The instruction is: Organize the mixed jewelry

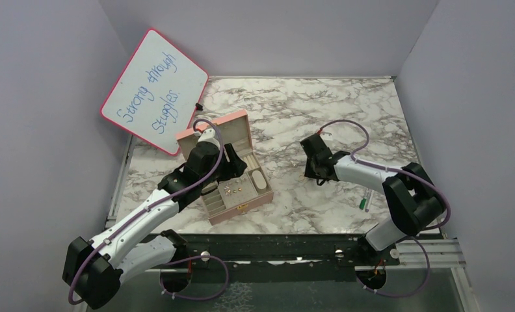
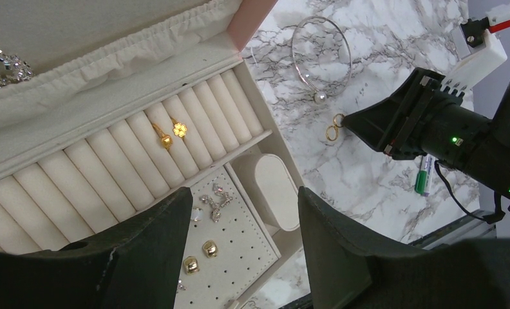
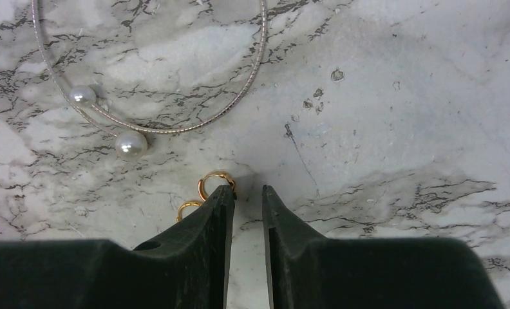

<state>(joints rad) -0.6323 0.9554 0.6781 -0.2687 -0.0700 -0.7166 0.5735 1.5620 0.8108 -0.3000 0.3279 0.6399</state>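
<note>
Two gold rings (image 2: 163, 136), one flower-topped, wedged upright side by side between the cream ring rolls (image 2: 111, 161) of the pink box (image 2: 251, 22). Just below, on the perforated pad (image 2: 239, 257): two chunky gold studs (image 2: 209, 248) close together, plus a small cluster of silvery crystal pieces (image 2: 214, 201). Out on the marble table (image 3: 400, 96): two small gold hoops (image 3: 216, 174), touching, lying flat near a thin silver bangle (image 3: 131, 145) tipped with two pearls.
</note>
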